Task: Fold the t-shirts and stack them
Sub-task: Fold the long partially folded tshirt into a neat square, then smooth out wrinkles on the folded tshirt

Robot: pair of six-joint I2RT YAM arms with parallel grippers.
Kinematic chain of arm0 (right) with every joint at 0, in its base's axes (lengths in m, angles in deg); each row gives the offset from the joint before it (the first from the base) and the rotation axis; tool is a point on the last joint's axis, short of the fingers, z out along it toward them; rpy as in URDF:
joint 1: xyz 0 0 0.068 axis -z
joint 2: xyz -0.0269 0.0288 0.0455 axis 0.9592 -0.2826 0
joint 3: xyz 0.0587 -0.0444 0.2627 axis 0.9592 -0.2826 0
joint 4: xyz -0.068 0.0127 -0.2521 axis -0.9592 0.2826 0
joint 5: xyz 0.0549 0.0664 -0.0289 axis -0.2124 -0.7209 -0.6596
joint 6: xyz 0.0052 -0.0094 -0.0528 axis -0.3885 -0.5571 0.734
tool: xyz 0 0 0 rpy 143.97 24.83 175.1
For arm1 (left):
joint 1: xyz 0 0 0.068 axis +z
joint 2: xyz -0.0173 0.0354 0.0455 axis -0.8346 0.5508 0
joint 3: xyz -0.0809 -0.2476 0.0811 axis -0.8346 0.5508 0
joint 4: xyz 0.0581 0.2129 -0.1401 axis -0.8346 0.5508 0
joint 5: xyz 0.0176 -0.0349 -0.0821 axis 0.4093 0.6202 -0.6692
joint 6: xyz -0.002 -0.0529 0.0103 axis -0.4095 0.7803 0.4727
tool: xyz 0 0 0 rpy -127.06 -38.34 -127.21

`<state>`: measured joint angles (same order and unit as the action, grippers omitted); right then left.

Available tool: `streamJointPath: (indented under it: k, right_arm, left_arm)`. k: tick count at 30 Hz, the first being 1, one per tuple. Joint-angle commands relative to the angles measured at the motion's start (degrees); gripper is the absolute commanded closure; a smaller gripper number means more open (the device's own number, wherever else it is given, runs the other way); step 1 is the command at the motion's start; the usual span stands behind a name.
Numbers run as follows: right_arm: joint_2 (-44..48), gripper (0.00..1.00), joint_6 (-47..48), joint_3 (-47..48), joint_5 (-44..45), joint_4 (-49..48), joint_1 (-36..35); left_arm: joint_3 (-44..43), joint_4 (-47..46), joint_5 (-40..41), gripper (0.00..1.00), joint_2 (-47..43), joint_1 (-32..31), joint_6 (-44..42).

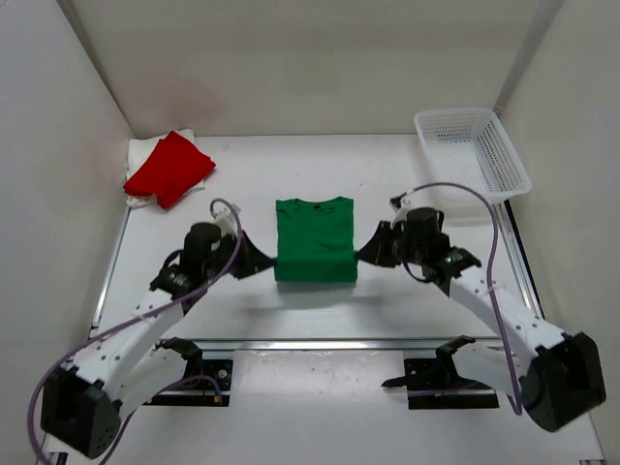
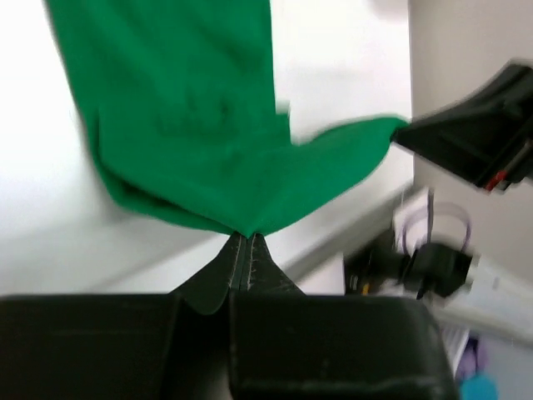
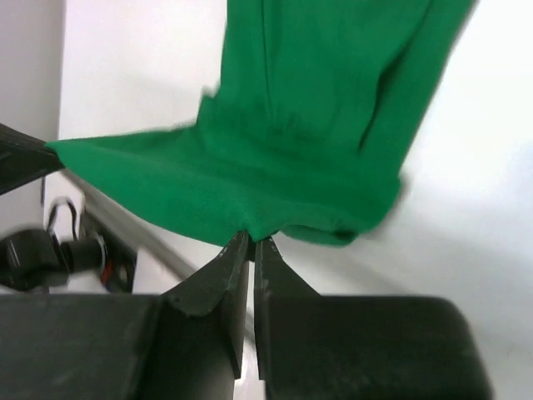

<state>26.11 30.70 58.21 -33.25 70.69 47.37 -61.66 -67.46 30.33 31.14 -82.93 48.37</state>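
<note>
Mid white table (image 1: 242, 174): plain green cloth t-shirt (image 1: 314, 232), sleeves folded in, near hem raised. Far-left corner: folded bright red shirt (image 1: 170, 167) atop cream-white shirt (image 1: 143, 152). Pinching green hem corners, jaws pressed together: left gripper (image 2: 247, 237), right gripper (image 3: 252, 237).

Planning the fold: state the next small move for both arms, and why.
Probably carry both corners away toward the collar: left gripper and right gripper are each shut on a near-hem corner of the green t-shirt, whose far half lies flat.
</note>
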Motion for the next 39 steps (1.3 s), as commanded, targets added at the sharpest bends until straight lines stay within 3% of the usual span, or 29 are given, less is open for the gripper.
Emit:
streamJointPath:
  k: [1,10,15,19,21,22,24,26,29,33,35,39]
  right_arm:
    - [-10.09,1.00,7.55,9.86,-5.54,-4.65,6.51]
    - [-43.61,1.00,10.37,38.52,-10.56,-2.65,13.29]
    - [-58.63,1.00,12.04,52.34,-10.65,4.38,14.70]
    - [-62.86,0.99,11.88,59.18,-10.47,4.48,15.14]
    - [-64.27,0.93,11.52,61.92,-11.52,5.18,15.41]
    - [-64.72,0.83,11.60,63.84,-11.79,6.14,15.49]
    - [-64.37,0.69,12.57,65.70,-11.27,7.81,15.32]
    - [-62.27,0.65,13.79,65.10,-10.04,8.87,14.71]
    - [-57.53,0.67,14.59,58.80,-6.70,7.30,13.65]
    - [-48.30,0.92,12.05,41.32,-8.71,-2.36,10.94]
    - [-45.22,1.00,11.43,32.35,-8.36,-7.18,9.71]
    - [-44.50,1.00,7.22,22.04,-13.62,-18.18,10.13]
  left_arm:
    - [-8.70,-6.66,-1.47,1.00,9.63,5.42,-3.18]
    - [-30.34,-10.45,3.64,1.00,47.69,10.70,-5.29]
    - [-41.32,-9.22,5.75,1.00,59.22,12.28,-3.89]
    - [-42.65,-12.98,6.19,0.95,61.44,13.78,-0.82]
    - [-44.22,-13.61,5.14,0.85,62.23,14.83,-0.02]
    - [-45.37,-13.09,5.05,0.77,62.58,15.10,-0.02]
    - [-45.90,-13.17,3.91,0.74,62.32,16.23,0.76]
    - [-44.16,-14.91,4.08,0.70,59.96,17.03,1.64]
    - [-40.99,-16.25,3.55,0.70,55.66,15.46,2.00]
    - [-34.50,-21.33,3.11,0.71,51.52,6.06,1.03]
    - [-27.49,-26.15,2.85,0.72,49.67,1.58,2.26]
    - [-17.11,-33.01,1.71,0.76,51.77,-0.46,5.24]
